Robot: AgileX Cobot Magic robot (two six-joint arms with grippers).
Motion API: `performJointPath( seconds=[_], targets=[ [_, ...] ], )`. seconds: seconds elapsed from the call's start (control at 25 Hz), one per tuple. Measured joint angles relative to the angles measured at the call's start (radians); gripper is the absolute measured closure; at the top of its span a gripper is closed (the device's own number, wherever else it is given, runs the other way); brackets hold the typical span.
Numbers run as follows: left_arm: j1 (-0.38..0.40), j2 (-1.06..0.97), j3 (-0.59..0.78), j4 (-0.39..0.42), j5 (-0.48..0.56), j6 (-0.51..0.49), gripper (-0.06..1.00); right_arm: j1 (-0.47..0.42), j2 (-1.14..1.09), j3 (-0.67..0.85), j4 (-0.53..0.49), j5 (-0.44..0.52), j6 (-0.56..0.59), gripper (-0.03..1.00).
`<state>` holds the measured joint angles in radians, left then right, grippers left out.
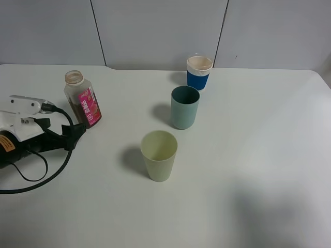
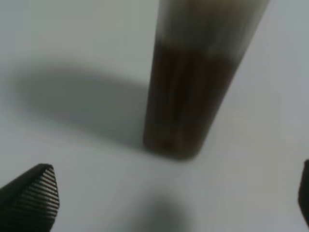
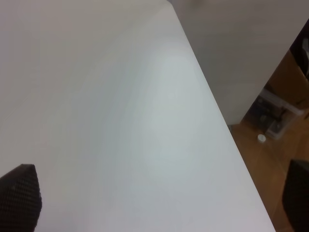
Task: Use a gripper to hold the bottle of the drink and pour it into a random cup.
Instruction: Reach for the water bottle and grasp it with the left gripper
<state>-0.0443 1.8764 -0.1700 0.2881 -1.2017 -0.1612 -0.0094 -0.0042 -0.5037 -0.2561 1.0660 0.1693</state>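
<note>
The bottle (image 1: 83,103) stands upright and capless on the left of the table (image 1: 248,170), well apart from the cup (image 1: 159,155). In the high view the left gripper (image 1: 77,132) lies low, its tips just beside the bottle's base. Only its wrist view shows the jaws spread wide, the bottle (image 2: 188,96) ahead between them and touching neither, with the drink (image 2: 183,106) filling its lower part. The right gripper (image 3: 158,198) appears only in its own wrist view, jaws spread over the table edge (image 3: 212,111) with nothing between them.
</note>
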Motion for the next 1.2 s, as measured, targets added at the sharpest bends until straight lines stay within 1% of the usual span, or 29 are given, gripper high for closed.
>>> performJointPath(
  seconds=[0.28,0.68,0.92,1.2],
  targets=[
    [0.0,0.041,-0.035,0.001,-0.002,0.038,-0.04,0.0,0.0,0.0,0.0,0.0,0.0,-0.03],
    [0.0,0.041,-0.093,0.01,-0.008,0.041,-0.04,0.0,0.0,0.0,0.0,0.0,0.0,-0.03],
    [0.0,0.049,-0.136,0.026,-0.008,0.041,-0.04,0.0,0.0,0.0,0.0,0.0,0.0,-0.03],
    [0.0,0.117,-0.186,0.065,-0.008,0.04,-0.04,0.0,0.0,0.0,0.0,0.0,0.0,-0.03]
  ],
)
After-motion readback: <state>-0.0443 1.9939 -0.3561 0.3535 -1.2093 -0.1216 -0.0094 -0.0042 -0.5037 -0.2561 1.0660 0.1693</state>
